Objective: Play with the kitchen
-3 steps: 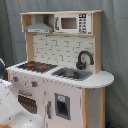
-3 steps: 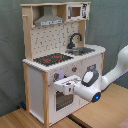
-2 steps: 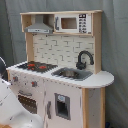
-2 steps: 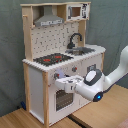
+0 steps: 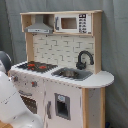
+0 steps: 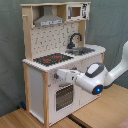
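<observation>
Pale wood and white panels: the kitchen [image 6: 60, 65] upright at centre in both exterior views, standing on the desk [image 6: 107, 107]. At twelve o'clock on it, grey hood [image 6: 48, 20] and microwave [image 6: 76, 11]. Lower down, black-and-red stovetop [image 6: 54, 59], then sink [image 6: 84, 50] with black faucet [image 6: 75, 39] behind. Beneath the stovetop, oven door [image 6: 63, 96].

In the second exterior view, white arm [image 6: 100, 77] reaching in from three o'clock, its end pressed up near the front panel just above the oven door, around the knob row. Pincer [image 6: 56, 76] at the tip, close against the panel; open or closed, cannot tell. In the first exterior view, only the arm's bulk at seven o'clock, tip hidden.

Step in hand, probably: working a control on the front, or lining up for the oven handle. Next move likely calls for a small, careful nudge or twist, and square contact to avoid slipping off the panel or tipping the toy.
</observation>
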`<state>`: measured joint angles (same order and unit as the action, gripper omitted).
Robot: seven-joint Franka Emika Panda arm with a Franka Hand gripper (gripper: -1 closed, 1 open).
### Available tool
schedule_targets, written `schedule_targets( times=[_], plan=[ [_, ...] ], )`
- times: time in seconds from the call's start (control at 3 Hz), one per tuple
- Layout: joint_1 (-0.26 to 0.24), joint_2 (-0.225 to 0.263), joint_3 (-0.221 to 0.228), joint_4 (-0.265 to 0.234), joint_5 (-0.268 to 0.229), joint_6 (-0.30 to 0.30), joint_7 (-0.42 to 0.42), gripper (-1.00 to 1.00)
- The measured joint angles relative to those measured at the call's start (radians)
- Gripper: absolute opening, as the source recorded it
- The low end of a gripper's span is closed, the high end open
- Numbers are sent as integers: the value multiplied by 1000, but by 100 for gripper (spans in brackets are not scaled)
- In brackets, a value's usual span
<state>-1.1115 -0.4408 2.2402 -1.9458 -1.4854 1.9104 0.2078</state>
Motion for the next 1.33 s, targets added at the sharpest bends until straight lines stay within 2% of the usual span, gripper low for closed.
schedule_targets(
  times=[0.67,1.33],
  plan=[
    [13,152,0,5,-2,-158,46,100],
    [22,305,1,33,-6,-322,89,100]
  ],
)
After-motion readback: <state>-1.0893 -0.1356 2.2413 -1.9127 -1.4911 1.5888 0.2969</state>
